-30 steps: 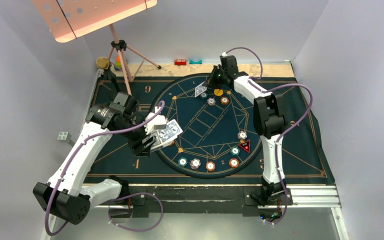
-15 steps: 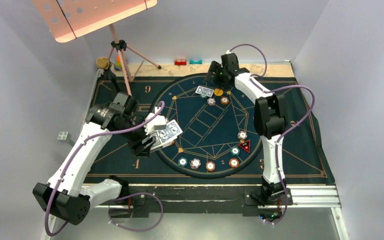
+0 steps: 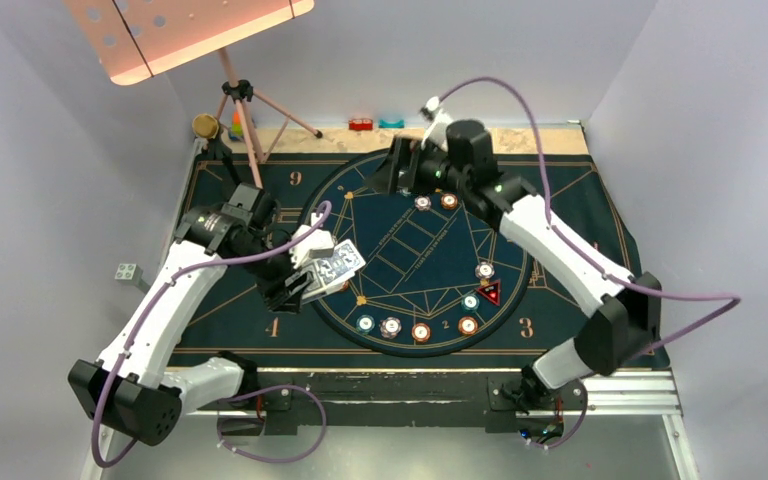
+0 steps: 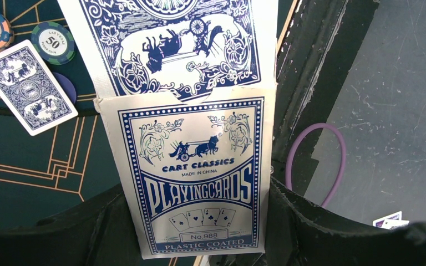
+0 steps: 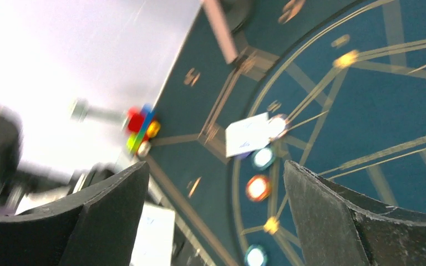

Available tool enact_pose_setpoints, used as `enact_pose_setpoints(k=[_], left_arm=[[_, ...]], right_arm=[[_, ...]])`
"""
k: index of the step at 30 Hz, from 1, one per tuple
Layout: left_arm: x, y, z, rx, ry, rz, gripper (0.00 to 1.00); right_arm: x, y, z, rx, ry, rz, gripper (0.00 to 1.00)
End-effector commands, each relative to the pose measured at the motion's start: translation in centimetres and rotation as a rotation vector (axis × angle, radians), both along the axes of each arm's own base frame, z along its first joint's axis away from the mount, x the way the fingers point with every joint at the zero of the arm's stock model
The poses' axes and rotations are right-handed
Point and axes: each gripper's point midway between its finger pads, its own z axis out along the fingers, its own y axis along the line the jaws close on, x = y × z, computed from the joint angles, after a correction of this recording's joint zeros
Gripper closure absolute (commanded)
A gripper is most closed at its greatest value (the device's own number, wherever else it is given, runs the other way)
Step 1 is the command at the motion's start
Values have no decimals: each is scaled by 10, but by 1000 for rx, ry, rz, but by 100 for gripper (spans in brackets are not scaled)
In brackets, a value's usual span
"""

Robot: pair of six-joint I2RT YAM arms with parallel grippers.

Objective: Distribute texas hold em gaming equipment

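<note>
My left gripper (image 3: 310, 275) is shut on a white-and-blue playing card box (image 4: 191, 172), with blue-backed cards (image 4: 172, 39) sticking out of its top. One card (image 4: 28, 88) lies on the mat beside it, next to poker chips (image 4: 52, 41). My right gripper (image 3: 398, 172) hovers over the far side of the circle with its jaws open and nothing between them (image 5: 213, 166). Its view is blurred and shows a card (image 5: 247, 133) and chips (image 5: 258, 187) on the mat below. More chips (image 3: 420, 332) and a red triangular marker (image 3: 489, 291) sit along the near right of the circle.
The dark blue gold-lined mat (image 3: 600, 290) covers the table. A pink tripod stand (image 3: 245, 120) rises at the far left with coloured blocks (image 5: 138, 130) near its foot. Small red and teal blocks (image 3: 375, 124) sit at the far edge.
My right gripper has opened and let go of a card at the far side of the circle. It has shifted left, and the arm's elbow has swung out right. The left arm has stayed put.
</note>
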Motion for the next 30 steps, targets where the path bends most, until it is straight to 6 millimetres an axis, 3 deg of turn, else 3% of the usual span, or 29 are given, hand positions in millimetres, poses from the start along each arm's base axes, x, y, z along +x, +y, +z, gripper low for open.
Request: enact_pose_setpoints(k=[1, 6, 13, 17, 22, 30], left_arm=[[9, -8, 8, -37, -34, -12, 100], [17, -12, 12, -45, -42, -5, 100], [20, -12, 16, -47, -52, -4, 100], [20, -12, 17, -44, -53, -1, 100], [20, -12, 18, -43, -52, 0, 100], [18, -12, 18, -47, -46, -2, 100]], right_arm=[[-79, 39, -19, 54, 43, 279, 5], [-122, 60, -10, 104, 39, 407, 4], [-142, 81, -32, 104, 117, 503, 3], [-149, 92, -44, 110, 157, 540, 2], [-147, 94, -44, 113, 153, 530, 2], [-144, 87, -49, 84, 150, 484, 17]])
